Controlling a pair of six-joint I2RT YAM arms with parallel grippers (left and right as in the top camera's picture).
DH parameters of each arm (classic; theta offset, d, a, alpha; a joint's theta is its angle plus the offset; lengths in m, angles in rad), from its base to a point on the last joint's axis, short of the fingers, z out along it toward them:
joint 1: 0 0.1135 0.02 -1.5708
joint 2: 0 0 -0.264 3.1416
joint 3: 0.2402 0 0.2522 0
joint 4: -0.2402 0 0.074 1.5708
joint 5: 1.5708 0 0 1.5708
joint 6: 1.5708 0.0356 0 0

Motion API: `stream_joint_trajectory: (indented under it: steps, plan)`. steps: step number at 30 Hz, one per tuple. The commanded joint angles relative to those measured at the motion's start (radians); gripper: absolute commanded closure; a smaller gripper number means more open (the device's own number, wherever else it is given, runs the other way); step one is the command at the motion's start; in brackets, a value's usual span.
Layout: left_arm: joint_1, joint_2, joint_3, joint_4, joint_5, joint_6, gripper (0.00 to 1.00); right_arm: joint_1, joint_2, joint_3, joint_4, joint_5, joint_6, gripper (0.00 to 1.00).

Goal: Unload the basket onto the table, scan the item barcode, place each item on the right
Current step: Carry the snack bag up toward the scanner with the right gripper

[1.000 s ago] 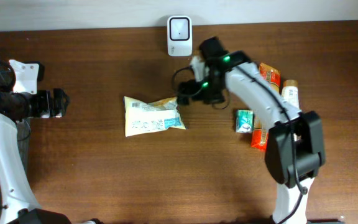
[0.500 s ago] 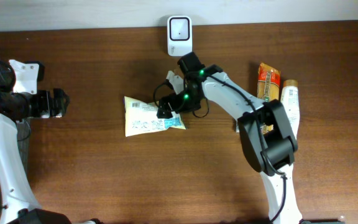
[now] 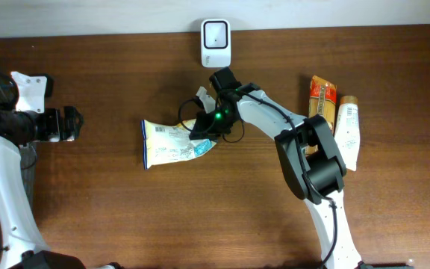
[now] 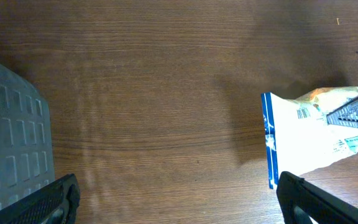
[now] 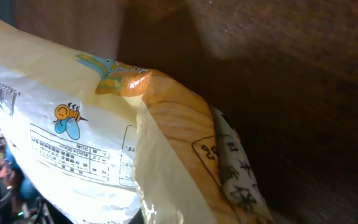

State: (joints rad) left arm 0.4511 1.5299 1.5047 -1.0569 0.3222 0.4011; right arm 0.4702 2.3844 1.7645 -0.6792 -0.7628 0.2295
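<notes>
Brown wooden table (image 3: 110,209), bag (image 3: 172,143) lying at centre frame.
Its right end is clamped in the right gripper (image 3: 202,128), below the white scanner (image 3: 216,33) at top centre; the left gripper (image 3: 72,123) gapes wide at the left edge.

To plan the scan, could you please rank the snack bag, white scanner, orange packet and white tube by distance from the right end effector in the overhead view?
1. snack bag, mid-table, gripped by the right end effector.
2. white scanner, at the far edge.
3. orange packet, off to the right.
4. white tube, just beyond the packet.
</notes>
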Motion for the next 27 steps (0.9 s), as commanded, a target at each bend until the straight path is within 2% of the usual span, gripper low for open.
stream_joint_trajectory:
  steps: [1,8,12,18,27]
  plan:
    - [0.003,0.002,-0.001,0.001,0.003,0.013,0.01,-0.041,0.031,-0.024,-0.04,-0.039,-0.013,0.96]
    - [0.003,0.002,-0.001,0.001,0.003,0.013,0.01,-0.13,-0.308,-0.024,-0.16,-0.062,-0.122,0.96]
    - [0.003,0.002,-0.001,0.001,0.003,0.013,0.01,-0.186,-0.485,-0.024,-0.188,-0.116,-0.121,0.96]
    - [0.003,0.002,-0.001,0.001,0.003,0.013,0.01,-0.301,-0.516,-0.024,-0.22,-0.168,-0.125,0.96]
    - [0.003,0.002,-0.001,0.001,0.003,0.013,0.01,-0.314,-0.516,-0.024,-0.227,-0.161,-0.148,0.96]
